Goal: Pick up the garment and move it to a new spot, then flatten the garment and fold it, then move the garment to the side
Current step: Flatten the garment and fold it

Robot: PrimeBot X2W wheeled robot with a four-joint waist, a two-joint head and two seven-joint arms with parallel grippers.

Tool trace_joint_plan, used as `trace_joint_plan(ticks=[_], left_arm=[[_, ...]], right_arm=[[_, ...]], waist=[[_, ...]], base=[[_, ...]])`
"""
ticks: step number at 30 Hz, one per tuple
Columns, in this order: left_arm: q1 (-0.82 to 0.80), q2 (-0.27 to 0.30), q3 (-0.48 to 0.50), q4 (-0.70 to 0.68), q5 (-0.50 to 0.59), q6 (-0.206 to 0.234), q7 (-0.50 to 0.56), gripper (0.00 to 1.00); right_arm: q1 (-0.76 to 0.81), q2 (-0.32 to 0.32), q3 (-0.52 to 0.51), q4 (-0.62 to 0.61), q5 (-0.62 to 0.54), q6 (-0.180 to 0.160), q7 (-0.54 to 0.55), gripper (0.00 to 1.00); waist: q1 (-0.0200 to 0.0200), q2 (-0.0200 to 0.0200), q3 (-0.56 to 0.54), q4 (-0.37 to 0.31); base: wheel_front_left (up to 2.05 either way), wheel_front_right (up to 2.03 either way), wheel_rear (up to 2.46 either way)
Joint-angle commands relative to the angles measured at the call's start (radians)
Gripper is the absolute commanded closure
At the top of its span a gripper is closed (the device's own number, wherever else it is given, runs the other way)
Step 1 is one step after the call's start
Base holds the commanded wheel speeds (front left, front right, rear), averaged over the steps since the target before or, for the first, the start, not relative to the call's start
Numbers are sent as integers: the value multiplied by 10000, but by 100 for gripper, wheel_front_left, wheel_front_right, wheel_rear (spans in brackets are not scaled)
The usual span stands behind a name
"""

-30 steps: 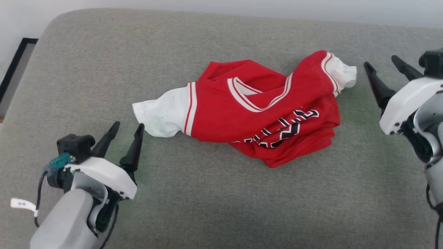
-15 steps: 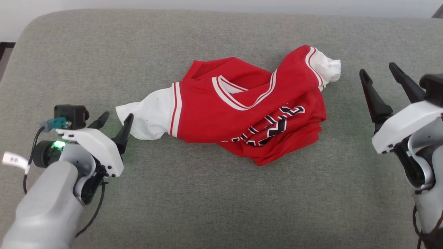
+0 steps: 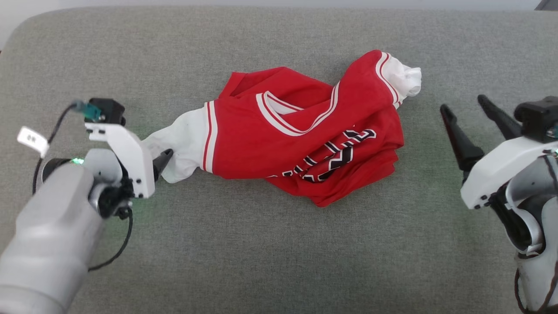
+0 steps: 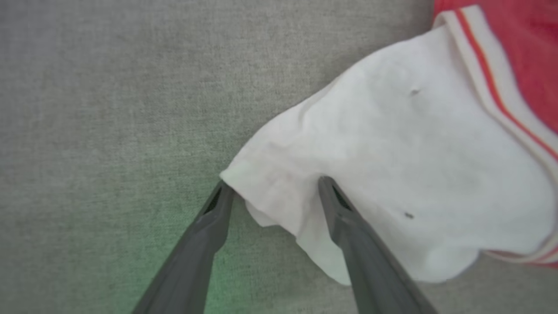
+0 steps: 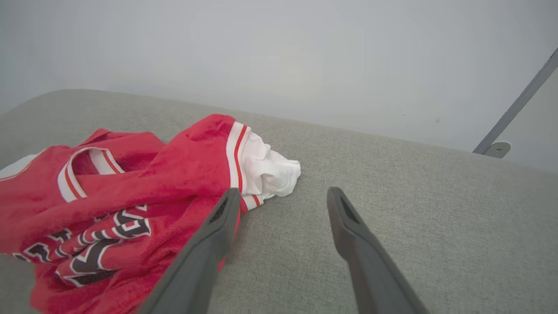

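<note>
Crumpled garment point(image 3: 305, 144) on a grey cushion point(image 3: 261, 261), one sleeve end straddled by the left gripper point(image 4: 274, 183).
The garment is bunched mid-cushion. Its white sleeve point(image 4: 392, 152) is bracketed by the left gripper's spread jaws, one finger over the cloth, the other at its edge; nothing is pinched. The right gripper point(image 3: 463, 103) is likewise spread, kept apart from the garment, near the other sleeve.

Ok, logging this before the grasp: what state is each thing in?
garment: crumpled, unfolded, lying on the grey cushion.
left gripper: open, fingers straddling the white sleeve's edge, not closed on it.
right gripper: open, holding nothing, apart from the garment.
</note>
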Motion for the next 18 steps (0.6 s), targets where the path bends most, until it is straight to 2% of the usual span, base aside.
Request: trace_joint_plan(ticks=[1, 2, 3, 9, 18], left_arm=[[-108, -111, -192, 276, 80, -5, 392, 32], [-244, -184, -286, 393, 85, -5, 551, 74], [-371, -244, -291, 525, 7, -6, 699, 100], [-960, -436, -598, 553, -121, -9, 663, 100], [-1387, -617, -1075, 284, -318, -10, 259, 100]], right_arm=[[33, 6, 40, -58, 156, -2, 132, 0], [-4, 7, 45, -45, 203, -2, 275, 0], [-82, -51, 109, -26, 211, -2, 412, 0], [-836, -234, 259, 413, 526, -2, 1007, 0], [-2394, -840, 674, 1968, 947, -2, 1763, 0]], waist=[[0, 0, 22, -20], [0, 0, 46, -40], [0, 0, 76, -57], [0, 0, 352, -25], [0, 0, 781, 438]], base=[[0, 0, 0], [0, 0, 0], [0, 0, 0], [0, 0, 0], [0, 0, 0]])
